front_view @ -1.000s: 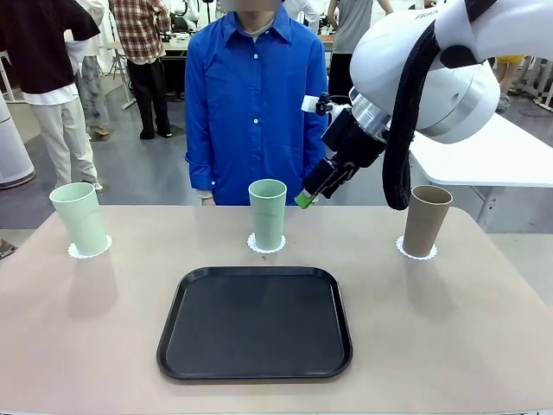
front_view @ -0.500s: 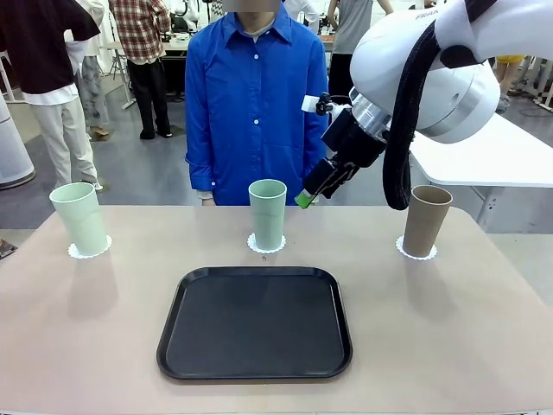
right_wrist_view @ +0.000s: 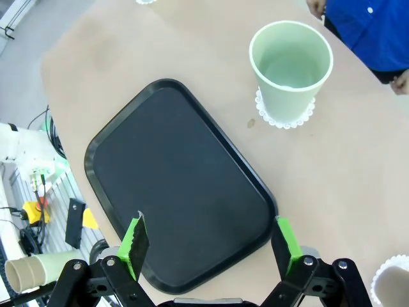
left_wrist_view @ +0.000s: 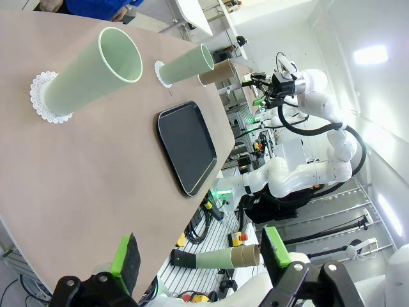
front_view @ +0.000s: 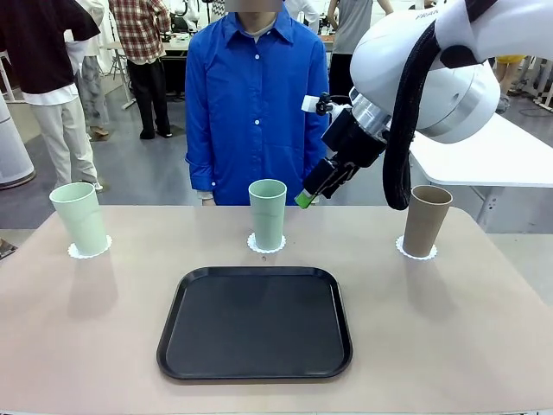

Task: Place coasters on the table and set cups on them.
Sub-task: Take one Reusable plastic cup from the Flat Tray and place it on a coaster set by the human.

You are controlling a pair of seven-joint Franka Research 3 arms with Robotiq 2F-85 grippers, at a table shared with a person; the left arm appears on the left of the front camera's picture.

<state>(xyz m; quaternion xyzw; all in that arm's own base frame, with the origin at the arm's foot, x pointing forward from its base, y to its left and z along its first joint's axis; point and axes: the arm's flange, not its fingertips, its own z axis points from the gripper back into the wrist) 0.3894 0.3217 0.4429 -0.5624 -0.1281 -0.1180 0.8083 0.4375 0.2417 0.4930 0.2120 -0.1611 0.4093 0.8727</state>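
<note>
Standing upright on scalloped coasters [front_view: 266, 245]: cups [front_view: 267, 213]

the tray [front_view: 255, 322] lies on the table [front_view: 69, 346], near its front edge and midway across. behind the tray stands the middle cup [front_view: 267, 213] on a coaster [front_view: 266, 245]. well to the left of the tray, the left cup [front_view: 79, 218] stands on its own coaster [front_view: 89, 252]. well to the right of the tray, the right cup [front_view: 426, 220] stands on a third coaster [front_view: 416, 252]. beyond the middle cup, past the table's far edge, stands a person [front_view: 251, 104].
</note>
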